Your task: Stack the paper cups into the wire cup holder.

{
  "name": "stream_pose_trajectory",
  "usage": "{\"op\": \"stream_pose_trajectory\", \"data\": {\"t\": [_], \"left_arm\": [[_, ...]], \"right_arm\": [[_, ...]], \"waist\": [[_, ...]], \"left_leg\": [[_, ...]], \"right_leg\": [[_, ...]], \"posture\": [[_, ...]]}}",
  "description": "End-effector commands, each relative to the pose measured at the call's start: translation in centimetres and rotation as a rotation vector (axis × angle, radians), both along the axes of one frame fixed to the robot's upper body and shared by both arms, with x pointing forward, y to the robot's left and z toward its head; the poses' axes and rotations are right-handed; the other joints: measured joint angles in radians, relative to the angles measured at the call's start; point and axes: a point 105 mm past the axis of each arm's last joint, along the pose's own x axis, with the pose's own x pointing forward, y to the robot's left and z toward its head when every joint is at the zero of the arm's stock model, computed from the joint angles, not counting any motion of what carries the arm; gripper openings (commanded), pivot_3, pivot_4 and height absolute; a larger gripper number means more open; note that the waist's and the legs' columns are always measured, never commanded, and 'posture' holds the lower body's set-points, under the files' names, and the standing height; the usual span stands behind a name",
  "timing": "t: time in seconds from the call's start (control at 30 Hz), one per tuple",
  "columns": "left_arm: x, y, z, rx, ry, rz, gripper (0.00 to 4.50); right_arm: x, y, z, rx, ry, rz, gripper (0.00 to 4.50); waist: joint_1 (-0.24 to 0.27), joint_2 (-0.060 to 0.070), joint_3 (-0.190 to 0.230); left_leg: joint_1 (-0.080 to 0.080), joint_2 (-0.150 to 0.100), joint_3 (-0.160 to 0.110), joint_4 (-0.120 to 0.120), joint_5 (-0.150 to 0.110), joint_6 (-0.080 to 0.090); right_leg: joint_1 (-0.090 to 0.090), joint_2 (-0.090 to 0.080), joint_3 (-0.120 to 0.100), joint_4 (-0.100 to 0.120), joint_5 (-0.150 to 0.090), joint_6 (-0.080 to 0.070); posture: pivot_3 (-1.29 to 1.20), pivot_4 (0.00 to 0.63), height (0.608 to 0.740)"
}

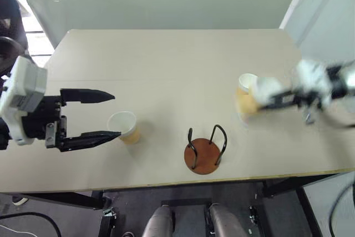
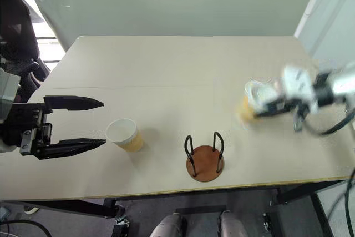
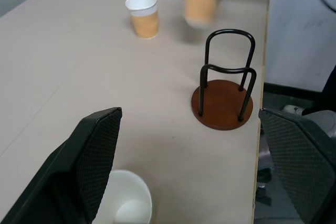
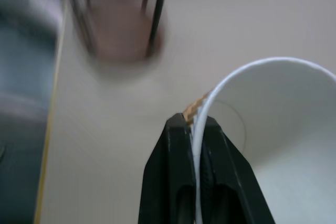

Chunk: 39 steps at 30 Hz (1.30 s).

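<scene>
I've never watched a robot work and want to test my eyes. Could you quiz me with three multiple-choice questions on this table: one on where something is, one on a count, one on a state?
1. Where is the wire cup holder?
A. near the table's front edge
B. at the far edge
C. on the floor

2. How many paper cups are in view?
A. one
B. three
C. five

3. What is the right gripper doing?
A. hanging open
B. pinching a cup's rim
C. gripping the holder

Answers:
1. A, it stands by the near edge.
2. B, one at the left gripper, one standing free, one held.
3. B, its fingers clamp the white wall.
</scene>
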Motion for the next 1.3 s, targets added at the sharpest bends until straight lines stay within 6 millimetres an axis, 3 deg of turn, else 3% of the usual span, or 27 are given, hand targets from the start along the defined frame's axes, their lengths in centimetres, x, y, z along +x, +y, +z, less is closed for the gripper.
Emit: {"op": "stream_pose_trajectory", "data": {"t": [0.03,0.2,0.3,0.43,1.23,1.3], "left_arm": [[0.4,-0.2,0.5,0.019,-0.037,-0.019,4.5],[1.2,-0.6,0.4,0.017,-0.04,-0.053,4.5],[1.6,-0.8,0.4,0.027,-0.041,-0.067,4.5],[1.7,-0.9,0.4,0.032,-0.042,-0.078,4.5],[0.7,-0.8,0.2,0.043,-0.037,-0.058,4.5],[0.6,-0.8,0.2,0.044,-0.038,-0.056,4.5]], "right_arm": [[-4.4,3.6,5.5,0.184,-0.023,0.226,0.05],[-6.5,7.5,1.6,0.075,0.07,0.357,0.05],[-5.9,8.8,-1.2,-0.013,0.072,0.342,0.05],[-5.1,9.0,-3.6,-0.113,0.035,0.337,0.05],[-4.7,9.1,-6.7,-0.206,0.02,0.381,0.05],[-4.6,9.1,-6.8,-0.21,0.019,0.379,0.45]], "waist": [[0.0,-0.003,-0.002],[0.001,-0.014,-0.007],[0.001,-0.013,-0.006],[0.001,-0.013,-0.006],[0.0,-0.013,-0.007],[0.0,-0.013,-0.007]], "left_leg": [[0.001,0.001,-0.001,-0.001,0.001,-0.001],[0.006,0.008,-0.005,-0.003,0.0,-0.008],[0.005,0.006,-0.003,-0.002,0.0,-0.008],[0.005,0.008,-0.003,-0.003,0.0,-0.008],[0.005,0.011,-0.003,-0.004,0.0,-0.009],[0.005,0.011,-0.003,-0.004,0.0,-0.009]], "right_leg": [[0.001,0.001,-0.001,0.0,-0.001,-0.002],[0.003,0.008,-0.004,0.008,-0.012,-0.022],[-0.001,0.006,-0.003,0.014,-0.012,-0.023],[-0.003,0.007,-0.004,0.016,-0.012,-0.022],[-0.004,0.009,-0.005,0.017,-0.012,-0.023],[-0.004,0.009,-0.005,0.017,-0.012,-0.023]], "posture": [[0.0,0.15,0.74],[0.0,0.15,0.74],[0.0,0.15,0.74],[0.0,0.15,0.74],[0.0,0.15,0.74],[0.0,0.15,0.74]]}}
